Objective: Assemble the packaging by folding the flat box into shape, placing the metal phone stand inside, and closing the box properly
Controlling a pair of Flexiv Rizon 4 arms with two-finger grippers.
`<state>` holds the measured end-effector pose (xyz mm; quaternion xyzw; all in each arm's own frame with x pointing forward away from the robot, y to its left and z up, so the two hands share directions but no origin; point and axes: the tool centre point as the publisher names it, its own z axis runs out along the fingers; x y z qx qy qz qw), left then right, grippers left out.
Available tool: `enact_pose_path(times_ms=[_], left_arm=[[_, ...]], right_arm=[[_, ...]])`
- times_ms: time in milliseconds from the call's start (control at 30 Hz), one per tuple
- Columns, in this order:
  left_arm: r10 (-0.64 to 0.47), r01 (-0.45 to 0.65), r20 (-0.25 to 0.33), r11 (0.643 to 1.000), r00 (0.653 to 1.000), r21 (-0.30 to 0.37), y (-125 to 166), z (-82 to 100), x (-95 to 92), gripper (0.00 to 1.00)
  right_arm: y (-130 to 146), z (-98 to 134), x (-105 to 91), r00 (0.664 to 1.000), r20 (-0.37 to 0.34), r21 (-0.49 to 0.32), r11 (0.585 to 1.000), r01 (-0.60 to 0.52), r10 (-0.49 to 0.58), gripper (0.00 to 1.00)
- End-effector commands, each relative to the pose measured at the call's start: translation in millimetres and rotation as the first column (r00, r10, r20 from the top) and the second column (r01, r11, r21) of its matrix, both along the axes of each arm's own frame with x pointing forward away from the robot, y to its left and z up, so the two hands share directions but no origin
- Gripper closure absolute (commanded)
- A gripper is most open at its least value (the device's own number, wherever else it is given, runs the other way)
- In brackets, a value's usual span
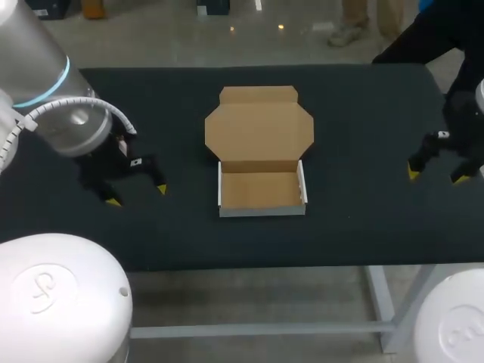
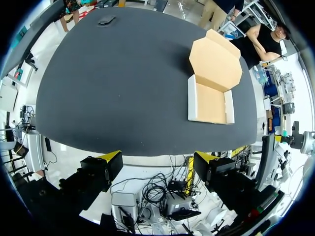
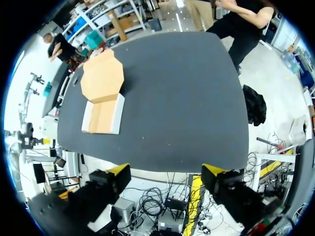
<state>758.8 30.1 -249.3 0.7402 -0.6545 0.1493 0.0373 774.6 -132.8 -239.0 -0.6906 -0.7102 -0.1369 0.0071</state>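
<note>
The cardboard box [image 1: 261, 190] stands folded into a tray at the table's middle, with white outer walls and nothing inside it. Its brown lid [image 1: 259, 127] lies open and flat on the far side. The box also shows in the left wrist view [image 2: 210, 102] and the right wrist view [image 3: 102, 117], well ahead of each gripper. My left gripper [image 1: 137, 195] hangs open left of the box, holding nothing [image 2: 158, 157]. My right gripper [image 1: 436, 175] hangs open far to the box's right, also holding nothing [image 3: 166, 170]. No phone stand is clearly in view.
The black table [image 1: 355, 219] has bare surface on both sides of the box. A small dark object [image 2: 106, 20] lies near a far corner, too small to identify. A person in dark clothing [image 1: 431, 34] leans at the far right corner.
</note>
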Motion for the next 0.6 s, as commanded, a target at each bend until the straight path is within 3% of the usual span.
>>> enact_pose_path(times_ms=[33, 233, 600], left_arm=[[-0.003, 0.004, -0.035, 1.000, 0.999, 0.019, 0, -13.7, 20.6, 0.00], [-0.008, 0.011, -0.049, 0.998, 0.999, 0.063, 12, -26.9, 37.4, 0.00], [-0.017, 0.022, -0.077, 0.997, 0.997, 0.070, 51, -52.6, 73.1, 0.00]], right_arm=[[0, 2, -0.1, 1.000, -0.004, -0.003, 1.000, 0.000, 0.000, 0.00], [0, 2, -0.1, 1.000, -0.004, -0.003, 1.000, 0.000, 0.000, 0.00], [0, 2, -0.1, 1.000, -0.004, -0.003, 1.000, 0.000, 0.000, 0.00]])
